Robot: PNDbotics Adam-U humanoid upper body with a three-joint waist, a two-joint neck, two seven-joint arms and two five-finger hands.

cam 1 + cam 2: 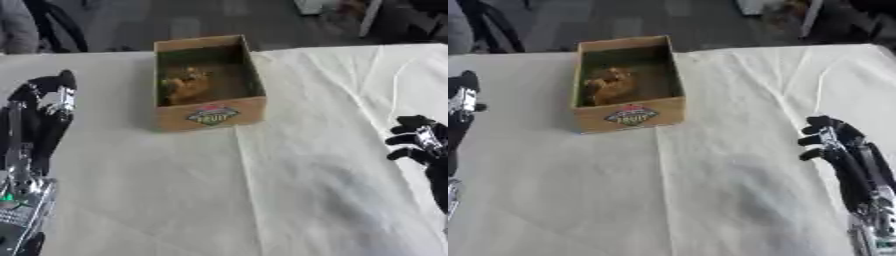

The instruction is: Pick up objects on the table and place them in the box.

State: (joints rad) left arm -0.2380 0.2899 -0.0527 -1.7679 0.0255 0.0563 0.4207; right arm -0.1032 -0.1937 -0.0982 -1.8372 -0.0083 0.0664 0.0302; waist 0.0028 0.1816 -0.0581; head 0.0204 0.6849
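Observation:
An open cardboard box [211, 116] with a printed label on its front stands at the middle back of the white-covered table [262, 190]. Inside it lies a brownish-orange lumpy object [182, 84]. My left hand [48, 102] hangs at the left edge, left of the box, holding nothing that I can see; its fingers are not clear. My right hand [831, 142] is at the right edge, well right of the box, with its fingers open and nothing in them.
The cloth has creases running across it [367, 75]. Beyond the table's far edge lies a dark floor with chair legs and a wheel [52, 25].

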